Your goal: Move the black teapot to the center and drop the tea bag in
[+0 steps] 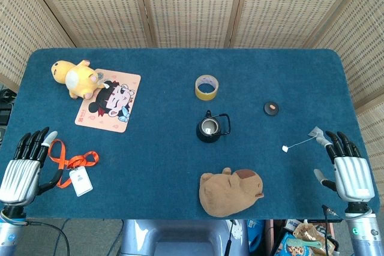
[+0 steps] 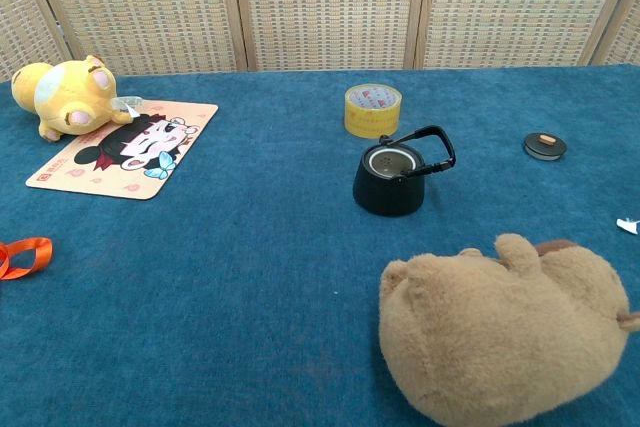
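Note:
The black teapot [image 1: 209,128] [image 2: 391,179] stands near the middle of the blue table, lid off, its handle tipped to the right. Its small round lid [image 1: 271,108] [image 2: 544,145] lies further right. The tea bag [image 1: 315,132] lies near the right edge, its string running left to a white tag [image 1: 285,148] [image 2: 627,225]. My right hand [image 1: 348,169] hovers open at the front right corner, fingertips just short of the tea bag. My left hand [image 1: 23,169] is open at the front left edge, holding nothing. Neither hand shows in the chest view.
A yellow tape roll [image 1: 206,87] [image 2: 372,110] sits behind the teapot. A brown plush [image 1: 230,191] [image 2: 500,323] lies in front of it. A yellow plush [image 1: 73,77] and a cartoon mat [image 1: 108,100] occupy the back left. An orange lanyard with a badge [image 1: 74,167] lies beside my left hand.

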`<state>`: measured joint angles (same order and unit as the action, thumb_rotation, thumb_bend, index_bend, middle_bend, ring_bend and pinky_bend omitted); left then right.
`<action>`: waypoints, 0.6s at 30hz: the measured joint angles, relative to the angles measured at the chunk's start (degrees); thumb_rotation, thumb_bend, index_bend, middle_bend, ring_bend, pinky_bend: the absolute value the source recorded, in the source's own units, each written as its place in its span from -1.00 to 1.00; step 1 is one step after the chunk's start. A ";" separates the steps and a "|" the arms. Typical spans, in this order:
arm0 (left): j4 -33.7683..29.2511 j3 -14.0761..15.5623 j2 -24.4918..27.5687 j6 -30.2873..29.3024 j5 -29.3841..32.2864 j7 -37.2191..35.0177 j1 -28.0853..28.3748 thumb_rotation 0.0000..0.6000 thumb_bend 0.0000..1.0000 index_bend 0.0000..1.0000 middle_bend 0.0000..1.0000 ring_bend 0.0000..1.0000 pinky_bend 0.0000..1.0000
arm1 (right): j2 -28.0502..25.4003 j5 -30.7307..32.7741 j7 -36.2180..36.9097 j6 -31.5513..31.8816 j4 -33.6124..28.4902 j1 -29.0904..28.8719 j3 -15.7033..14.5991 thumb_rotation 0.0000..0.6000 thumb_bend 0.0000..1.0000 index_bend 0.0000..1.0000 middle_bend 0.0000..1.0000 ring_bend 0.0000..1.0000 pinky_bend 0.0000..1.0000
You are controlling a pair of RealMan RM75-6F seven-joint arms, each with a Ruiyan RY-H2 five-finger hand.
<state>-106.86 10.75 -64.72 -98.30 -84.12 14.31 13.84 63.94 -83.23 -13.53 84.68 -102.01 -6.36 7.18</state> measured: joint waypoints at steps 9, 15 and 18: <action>2.79 -0.04 -1.69 -0.42 -0.81 -1.85 -4.91 1.00 -0.32 -1.00 -1.00 -1.00 -1.00 | 0.71 -0.33 -0.36 -1.52 0.28 -1.45 0.09 1.00 -0.23 -0.48 -0.54 -0.70 -0.51; 3.14 -1.40 -1.75 -0.32 -1.75 -2.12 -6.42 1.00 -0.32 -1.00 -1.00 -1.00 -1.00 | 0.91 -0.04 -0.96 -3.40 0.21 -2.91 0.40 1.00 -0.23 -0.48 -0.48 -0.65 -0.47; 3.11 -1.99 -1.61 0.24 -1.76 -2.32 -6.98 1.00 -0.32 -1.00 -1.00 -1.00 -1.00 | 0.83 0.22 -1.10 -4.95 0.18 -4.13 0.81 1.00 -0.23 -0.48 -0.35 -0.53 -0.35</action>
<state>-103.75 8.76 -66.32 -98.06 -85.88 11.99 6.86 64.76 -83.02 -14.63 79.73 -101.84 -10.49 8.00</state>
